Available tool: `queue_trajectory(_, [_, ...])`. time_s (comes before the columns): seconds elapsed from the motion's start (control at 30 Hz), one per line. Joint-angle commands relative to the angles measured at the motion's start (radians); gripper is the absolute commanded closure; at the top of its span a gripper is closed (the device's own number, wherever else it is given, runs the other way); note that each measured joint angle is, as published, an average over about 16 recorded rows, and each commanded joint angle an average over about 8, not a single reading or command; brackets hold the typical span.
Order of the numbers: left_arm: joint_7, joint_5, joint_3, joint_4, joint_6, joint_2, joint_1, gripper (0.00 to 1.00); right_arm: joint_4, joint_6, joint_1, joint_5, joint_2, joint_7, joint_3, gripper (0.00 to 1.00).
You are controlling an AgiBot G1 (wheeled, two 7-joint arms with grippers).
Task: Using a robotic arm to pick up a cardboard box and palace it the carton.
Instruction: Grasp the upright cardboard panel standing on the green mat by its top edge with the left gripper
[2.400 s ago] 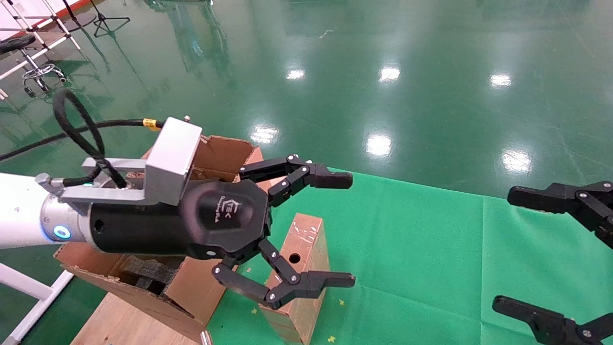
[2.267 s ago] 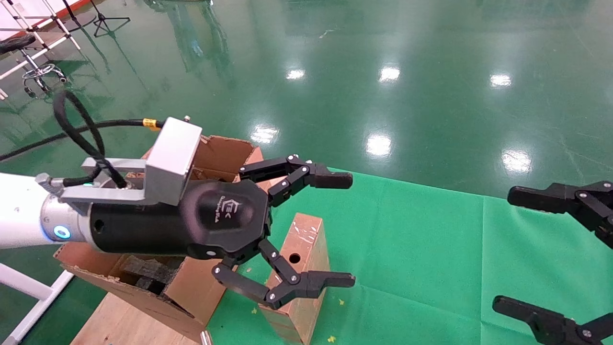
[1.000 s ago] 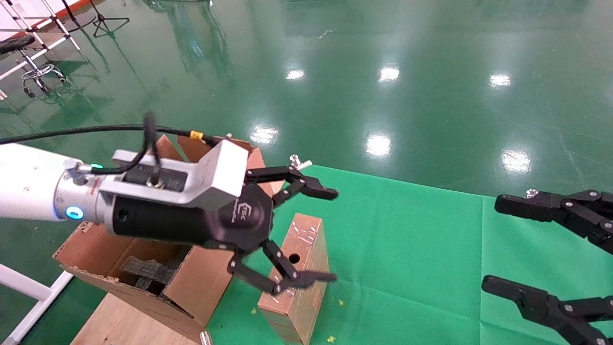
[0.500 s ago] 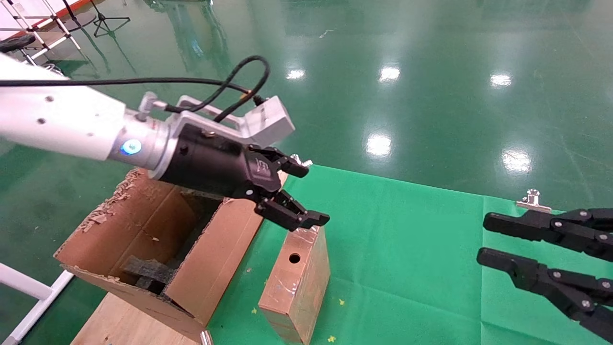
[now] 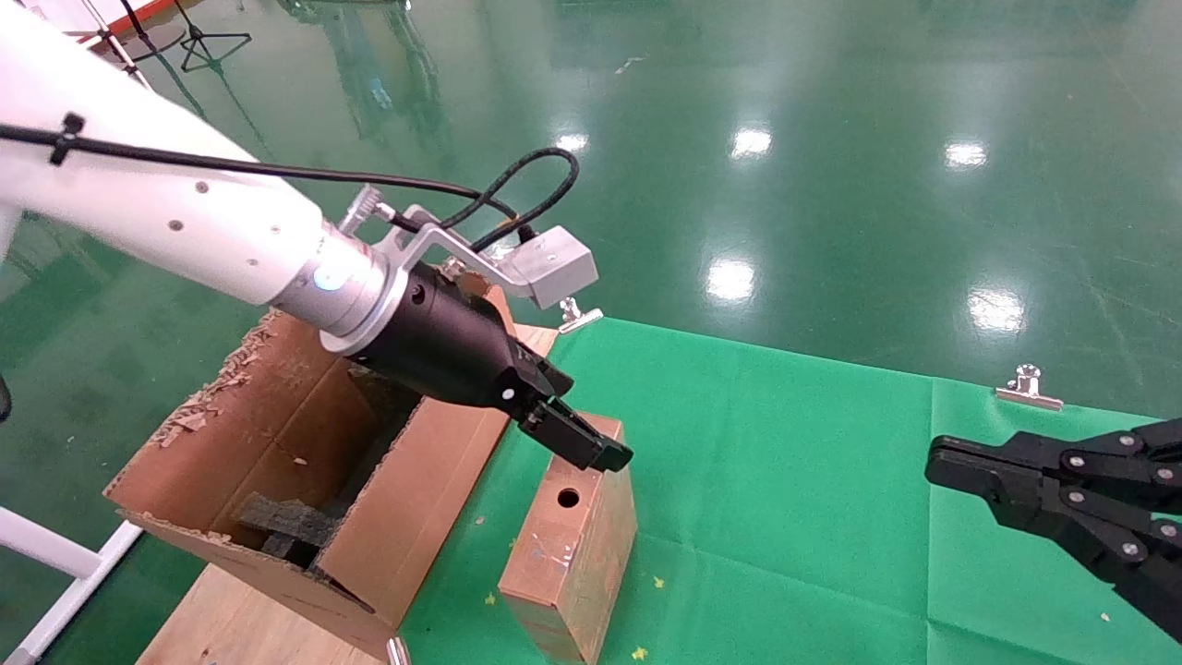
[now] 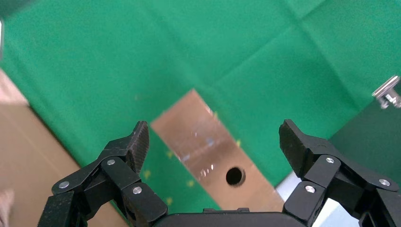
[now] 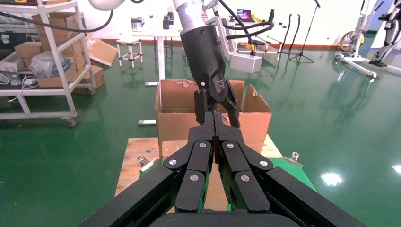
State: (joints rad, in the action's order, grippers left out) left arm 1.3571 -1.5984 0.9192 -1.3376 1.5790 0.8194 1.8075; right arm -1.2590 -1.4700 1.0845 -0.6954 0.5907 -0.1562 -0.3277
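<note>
The small taped cardboard box with a round hole stands on the green cloth beside the large carton. The carton has ragged flaps and black foam inside. My left gripper, on the white arm with the blue ring, hangs just above the box's far end. In the left wrist view the left gripper is open, its fingers to either side of the box and clear of it. My right gripper is shut and empty over the cloth at the right, as the right wrist view shows.
Metal clips pin the green cloth's far edge. The carton rests on a wooden board at the table's left end. A white frame bar runs at the lower left. Shiny green floor lies beyond.
My left gripper has turned from facing sideways to pointing down and has dropped over the box's far end. My right gripper's fingers have closed together.
</note>
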Motion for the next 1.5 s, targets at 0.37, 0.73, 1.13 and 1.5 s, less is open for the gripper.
queue_trajectory(0.37, [0.204, 0.006, 0.253, -0.001, -0.004, 0.08, 0.12, 0.0, 0.0, 0.0, 0.0, 0.0, 0.0, 0.0, 0.0, 1.0])
queue_trajectory(0.73, [0.266, 0.015, 0.373, -0.005, -0.039, 0.111, 0.144, 0.0, 0.0, 0.0, 0.0, 0.0, 0.0, 0.0, 0.0, 1.0])
queue_trajectory(1.13, [0.253, 0.016, 0.418, -0.006, -0.059, 0.108, 0.127, 0.0, 0.0, 0.0, 0.0, 0.0, 0.0, 0.0, 0.0, 0.8])
queue_trajectory(1.5, [0.219, 0.039, 0.419, -0.005, -0.075, 0.103, 0.119, 0.6, 0.0, 0.001, 0.0, 0.001, 0.0, 0.0, 0.0, 0.0])
